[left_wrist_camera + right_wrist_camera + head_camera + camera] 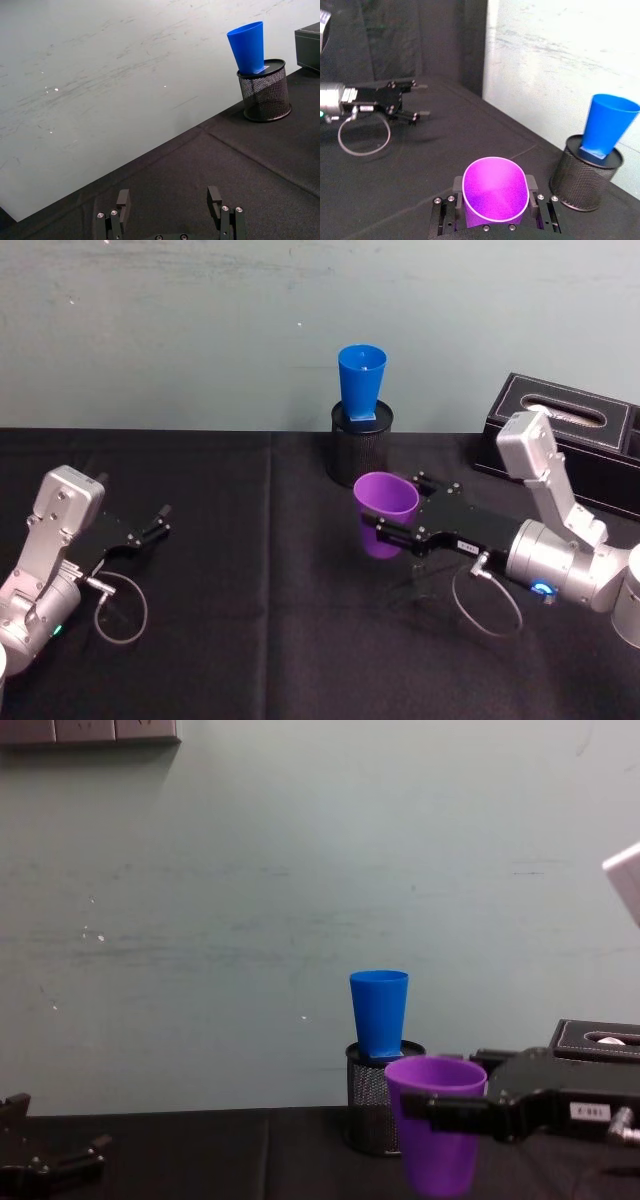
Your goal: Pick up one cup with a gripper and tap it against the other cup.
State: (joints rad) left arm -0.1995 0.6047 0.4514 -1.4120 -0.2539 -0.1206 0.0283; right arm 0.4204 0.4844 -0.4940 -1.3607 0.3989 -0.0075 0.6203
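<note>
The pen holder (361,448) is dull black wire mesh. The blue cup (361,380) standing on it is smooth plastic with a soft sheen. The purple cup (385,512), just in front of the holder, is the same smooth plastic. The right gripper (383,532) clamping it is matt black, its arm (560,565) smooth silver-grey. Under the holder lies matt black cloth (250,640) with 1 fold line; behind it, a scuffed, flat-painted wall (200,330). To the holder's right, a black box (590,450) looks like stitched leatherette.

A black wire-mesh pen holder (361,455) stands upright on the black-clothed counter (250,640), just beyond the right fingers (392,531), close to the pale green wall (200,330). A black tissue box (600,445) sits farther right of those fingers, against the wall.
</note>
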